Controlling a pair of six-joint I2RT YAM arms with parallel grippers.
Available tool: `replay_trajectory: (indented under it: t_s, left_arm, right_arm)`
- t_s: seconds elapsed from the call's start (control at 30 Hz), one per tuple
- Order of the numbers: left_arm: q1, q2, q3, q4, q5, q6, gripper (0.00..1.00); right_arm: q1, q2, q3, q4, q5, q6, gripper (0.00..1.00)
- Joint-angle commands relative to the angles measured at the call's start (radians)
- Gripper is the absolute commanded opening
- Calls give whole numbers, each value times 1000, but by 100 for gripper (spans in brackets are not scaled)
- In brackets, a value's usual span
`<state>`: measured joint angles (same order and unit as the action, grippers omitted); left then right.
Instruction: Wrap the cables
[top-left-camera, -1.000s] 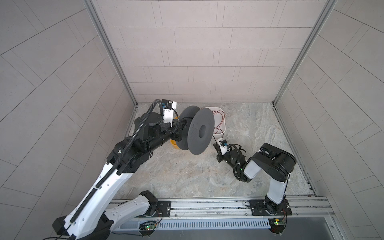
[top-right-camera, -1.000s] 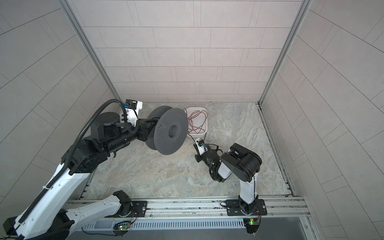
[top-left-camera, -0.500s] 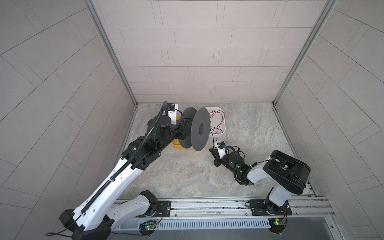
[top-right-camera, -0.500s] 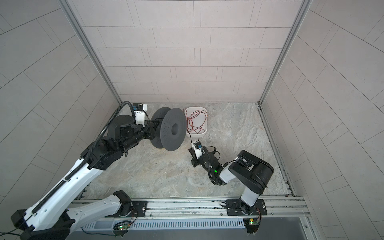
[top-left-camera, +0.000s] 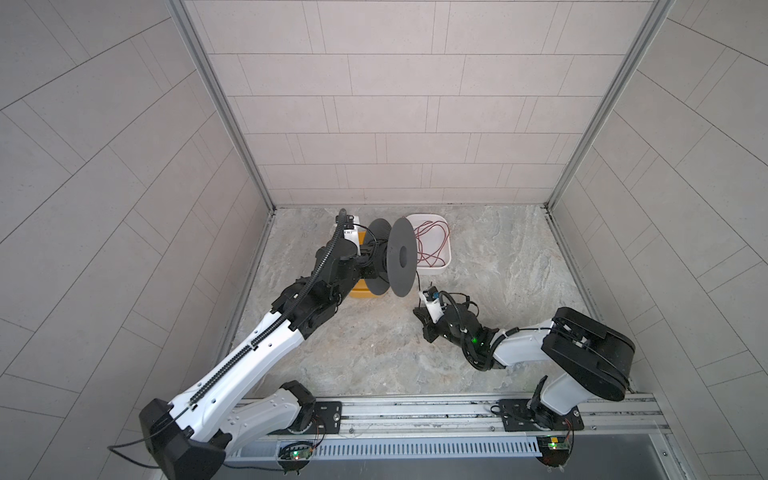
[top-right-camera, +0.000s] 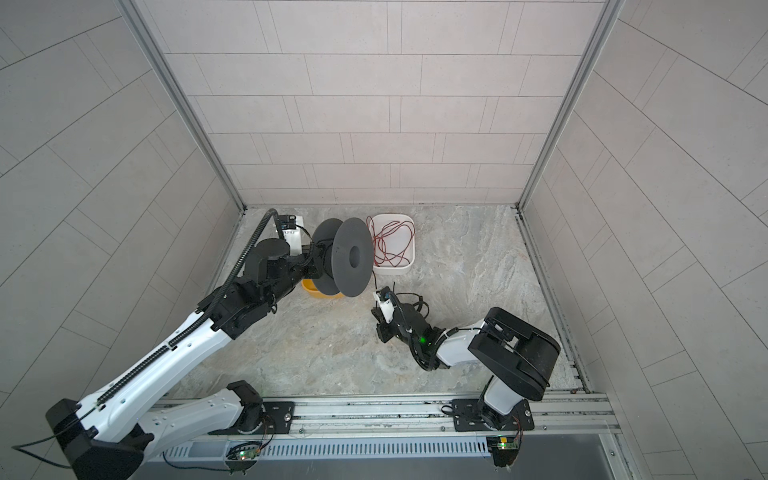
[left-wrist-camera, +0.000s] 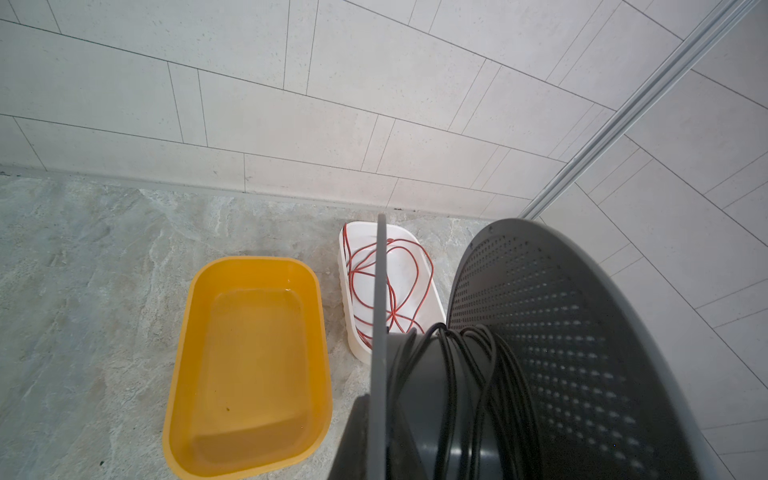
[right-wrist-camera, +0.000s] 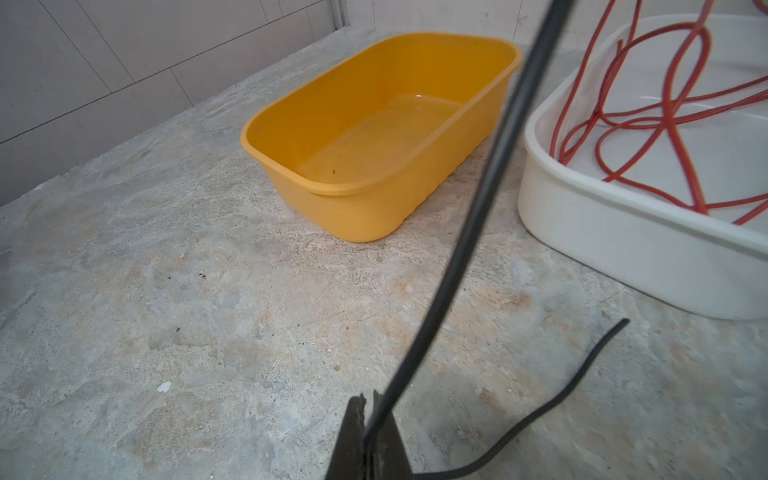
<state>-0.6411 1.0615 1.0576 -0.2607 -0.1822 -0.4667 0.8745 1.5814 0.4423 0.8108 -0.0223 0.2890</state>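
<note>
The left fingers (left-wrist-camera: 351, 440) are clamped on a flange of the dark grey spool (top-left-camera: 400, 239), holding it in the air over the yellow tub (left-wrist-camera: 195, 332) at the far left. The black cable (right-wrist-camera: 478, 232), partly wound on its hub, drops to the right fingers (right-wrist-camera: 353, 436), pinched shut on it low over the counter (right-wrist-camera: 208, 311), loose end lying there.

Pale tiled walls (top-left-camera: 374, 104), mottled stone floor (top-left-camera: 507, 299).

Black cable (right-wrist-camera: 486, 187), dark grey spool (left-wrist-camera: 582, 353) with dotted holes, orange-yellow tub (left-wrist-camera: 249, 353), white tub (right-wrist-camera: 623, 232), red wire (right-wrist-camera: 668, 124).
</note>
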Motion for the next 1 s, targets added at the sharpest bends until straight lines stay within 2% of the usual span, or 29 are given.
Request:
replay_trajectory:
  t_s: [0.0, 0.67, 0.97]
  left_arm:
    - [5, 11, 5, 163, -37, -30, 0]
    - [12, 162, -21, 332, -195, 21, 0]
    - [12, 193, -39, 366, -186, 37, 0]
  right_arm:
    - [32, -31, 13, -64, -5, -5, 0]
    - [144, -215, 210, -455, -54, -87, 0]
    - [145, -322, 345, -681, -80, -155, 0]
